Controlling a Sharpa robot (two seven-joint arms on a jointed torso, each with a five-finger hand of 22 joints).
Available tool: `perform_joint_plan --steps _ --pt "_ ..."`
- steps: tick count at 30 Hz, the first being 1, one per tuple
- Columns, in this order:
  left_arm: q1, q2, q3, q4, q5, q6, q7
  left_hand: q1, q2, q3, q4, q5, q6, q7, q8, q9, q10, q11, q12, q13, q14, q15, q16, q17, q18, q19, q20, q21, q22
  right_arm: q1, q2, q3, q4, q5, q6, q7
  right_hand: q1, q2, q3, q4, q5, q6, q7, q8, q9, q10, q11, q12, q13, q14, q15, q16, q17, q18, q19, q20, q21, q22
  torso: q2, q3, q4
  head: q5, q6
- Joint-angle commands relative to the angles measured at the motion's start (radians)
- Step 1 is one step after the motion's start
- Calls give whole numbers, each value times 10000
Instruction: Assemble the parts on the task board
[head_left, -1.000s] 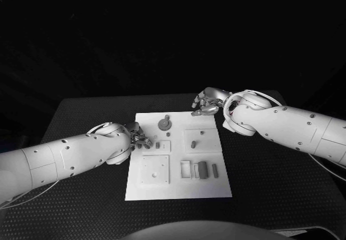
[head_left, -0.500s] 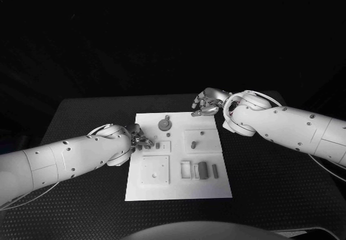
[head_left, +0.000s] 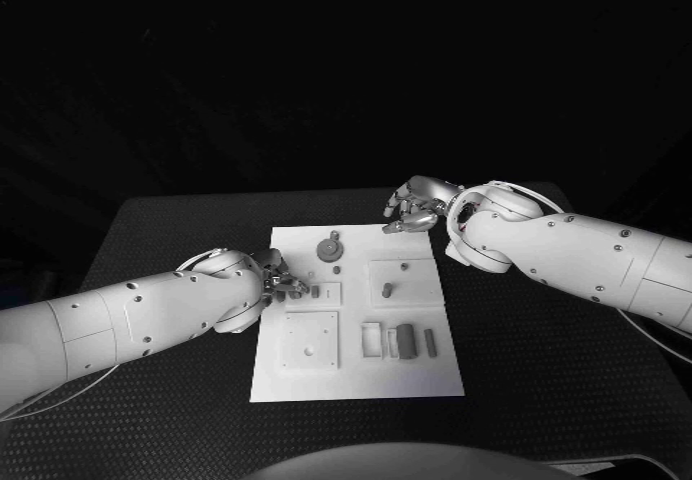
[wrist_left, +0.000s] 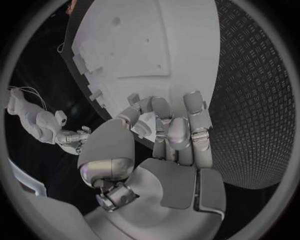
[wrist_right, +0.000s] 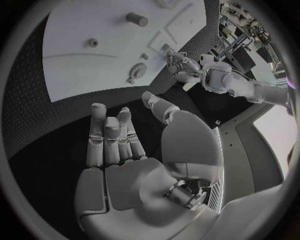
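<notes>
Black bumpy table (head_left: 173, 230), dark room. White task board (head_left: 361, 372) in the middle w/ small grey parts (head_left: 405, 339) on it. Left hand (head_left: 278, 279) at board's left edge, fingers curled; can't tell if it holds a part. Right hand (head_left: 414, 207) past far edge, open, empty. Nothing moved since before.

My arms: smooth white shells, rounded, dotted with small dark screw holes. Thin pale cable loops round right wrist (head_left: 483, 210), another trails under left forearm (head_left: 87, 330). Left hand (wrist_left: 169, 135) silver-grey metal, segmented fingers with pale pads, bulbous polished thumb base. Right hand (wrist_right: 125, 150) same build: flat grey palm plates, exposed mechanism beneath thumb.
</notes>
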Motion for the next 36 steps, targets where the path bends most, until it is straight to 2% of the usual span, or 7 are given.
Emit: perform_joint_plan --steps 1,13,20,36 --pt "-10 -4 -3 12 50 118 76 25 -72 24 66 -32 57 -16 -29 -7 17 -52 65 -10 7 -65 39 -13 -32 24 -52 37 200 -5 2 4 11 -11 126 28 -29 39 -1 56 -32 -3 65 41 -18 -69 -35 58 -13 -34 16 45 -15 123 16 -64 -64 161 -1 2 0 2 5" --pt "-10 -142 2 124 123 202 173 67 -91 37 46 -41 47 -15 -27 -4 11 -53 67 -11 5 -66 40 -14 -26 21 -54 40 203 -6 -5 4 1 -12 150 21 -25 44 1 57 -31 -5 66 43 -21 -69 -35 59 -15 -34 17 45 -16 123 16 -64 -64 161 0 -2 0 -6 11" --pt "-7 -291 13 278 180 234 187 19 -276 38 127 -67 46 -14 -17 1 7 -52 71 -15 3 -65 41 -17 -27 23 -48 45 202 -10 -16 4 0 -12 158 22 -23 46 1 56 -32 -6 66 44 -23 -69 -35 60 -16 -34 17 45 -16 123 16 -64 -64 161 -5 1 8 -8 4" --pt "-7 -337 27 259 240 118 247 24 -244 80 188 -74 41 -15 -14 4 6 -53 73 -18 2 -66 42 -19 -21 25 -50 45 200 -27 1 4 -23 -12 173 21 -20 49 0 56 -32 -9 66 47 -27 -68 -34 63 -18 -34 17 45 -17 123 16 -64 -65 161 1 4 -2 2 3"
